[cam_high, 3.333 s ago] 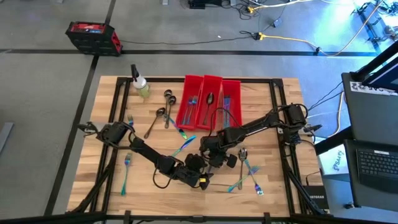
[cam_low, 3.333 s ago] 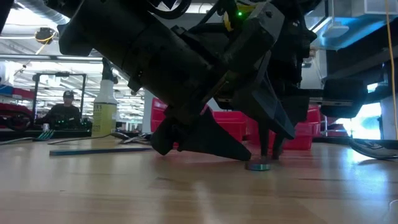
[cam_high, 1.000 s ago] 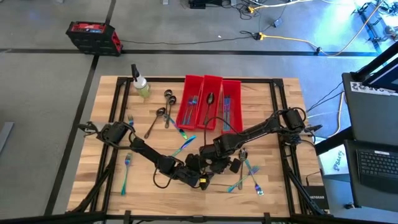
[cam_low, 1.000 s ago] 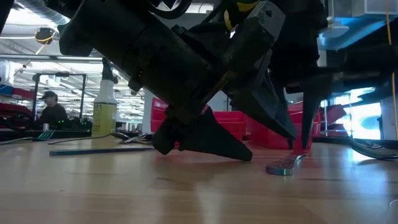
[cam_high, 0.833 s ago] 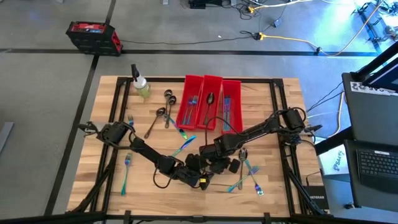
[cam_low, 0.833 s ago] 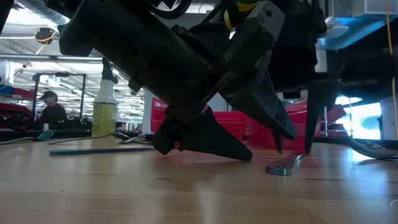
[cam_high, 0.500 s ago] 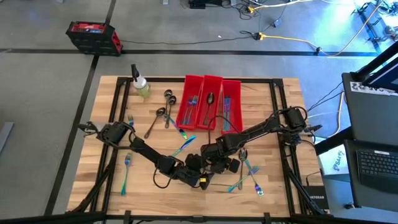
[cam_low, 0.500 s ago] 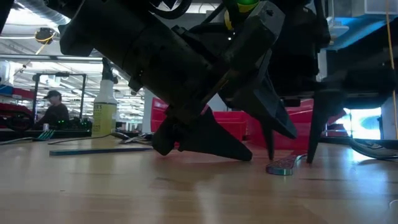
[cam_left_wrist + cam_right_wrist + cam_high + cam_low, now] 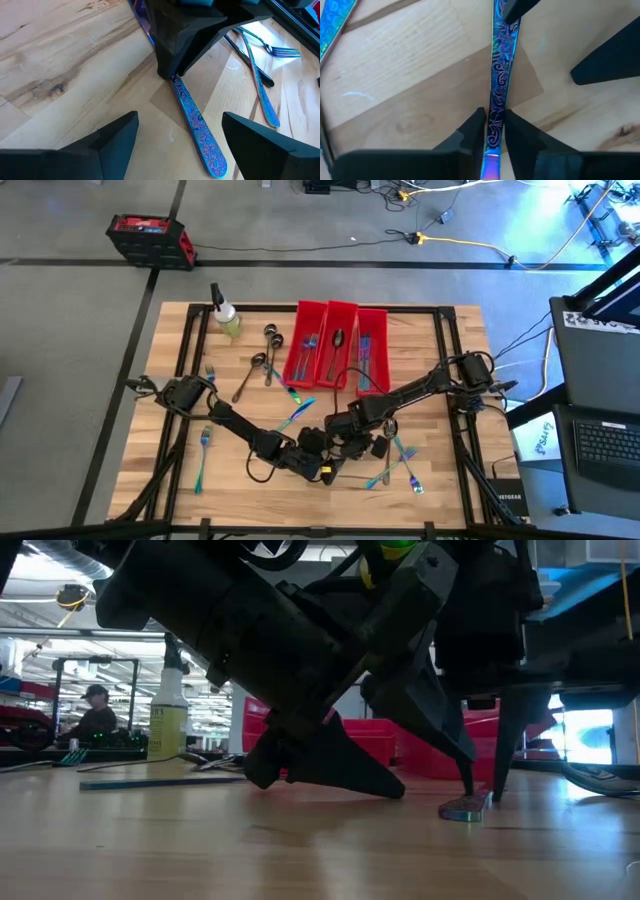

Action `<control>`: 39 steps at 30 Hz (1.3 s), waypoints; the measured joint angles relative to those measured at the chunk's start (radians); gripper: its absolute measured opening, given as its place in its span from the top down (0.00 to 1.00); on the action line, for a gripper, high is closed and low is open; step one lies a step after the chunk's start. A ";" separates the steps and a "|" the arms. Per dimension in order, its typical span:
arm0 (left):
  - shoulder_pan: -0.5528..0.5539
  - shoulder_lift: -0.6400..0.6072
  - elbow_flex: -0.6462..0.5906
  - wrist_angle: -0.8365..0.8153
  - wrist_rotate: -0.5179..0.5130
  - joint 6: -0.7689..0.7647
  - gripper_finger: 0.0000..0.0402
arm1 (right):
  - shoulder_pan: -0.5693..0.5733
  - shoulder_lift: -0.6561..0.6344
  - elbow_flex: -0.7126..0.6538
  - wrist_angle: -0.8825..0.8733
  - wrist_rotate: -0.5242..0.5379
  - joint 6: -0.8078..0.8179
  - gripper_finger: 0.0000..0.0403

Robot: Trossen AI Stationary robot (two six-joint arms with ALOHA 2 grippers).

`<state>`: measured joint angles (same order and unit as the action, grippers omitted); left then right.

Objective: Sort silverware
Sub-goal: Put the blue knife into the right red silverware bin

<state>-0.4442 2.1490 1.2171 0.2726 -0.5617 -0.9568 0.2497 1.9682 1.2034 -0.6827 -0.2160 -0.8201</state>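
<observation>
The right gripper (image 9: 492,131), low over the wooden slatted table (image 9: 250,490) a little toward five o'clock from its centre, has its two dark fingers (image 9: 470,135) pinched onto a slim iridescent blue-purple piece of silverware with an engraved scroll handle (image 9: 496,85), which lies flat on the boards; whether it is a fork, spoon or knife cannot be told, since its working end is hidden. In the left wrist view the same patterned handle (image 9: 197,122) runs out from under the right gripper's dark body. The left gripper (image 9: 175,145) sits just beside it toward seven o'clock, resting low at the table with its jaws spread wide and grasping nothing. Three long red plastic bins (image 9: 340,345) stand side by side at twelve o'clock on the table, each with a few pieces inside. Loose iridescent forks (image 9: 203,442) lie toward nine o'clock, dark grey spoons (image 9: 262,362) toward eleven o'clock near the bins, and more iridescent pieces (image 9: 400,465) at four o'clock close to the right gripper. A small spray bottle of yellowish liquid (image 9: 226,315) stands at the eleven o'clock corner.
</observation>
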 joint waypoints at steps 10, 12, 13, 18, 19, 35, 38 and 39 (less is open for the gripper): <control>0.000 0.000 0.000 0.000 0.000 -0.008 0.31 | 0.000 0.001 -0.001 -0.023 0.048 0.020 0.92; 0.000 0.000 0.000 0.000 0.000 -0.008 0.31 | 0.000 0.001 -0.001 -0.031 0.056 0.027 0.92; 0.000 0.000 0.000 0.000 0.000 -0.008 0.31 | 0.000 0.001 -0.001 -0.036 0.059 0.028 0.92; 0.000 0.000 0.000 0.000 0.000 -0.008 0.31 | 0.000 0.001 0.000 -0.050 0.066 0.032 0.92; 0.000 0.000 0.000 0.000 0.000 -0.008 0.31 | 0.000 0.001 0.000 -0.051 0.067 0.033 0.92; 0.000 0.000 0.000 -0.002 0.000 0.013 0.31 | 0.002 0.006 0.124 -0.205 0.164 0.058 0.93; 0.000 0.000 0.000 -0.002 -0.001 0.015 0.31 | -0.004 0.006 0.133 -0.232 0.155 0.057 0.94; 0.000 0.000 0.000 -0.002 -0.001 0.015 0.31 | -0.003 0.005 0.135 -0.231 0.152 0.057 0.95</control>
<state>-0.4446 2.1490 1.2171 0.2707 -0.5625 -0.9421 0.2470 1.9737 1.3381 -0.9132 -0.0641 -0.7630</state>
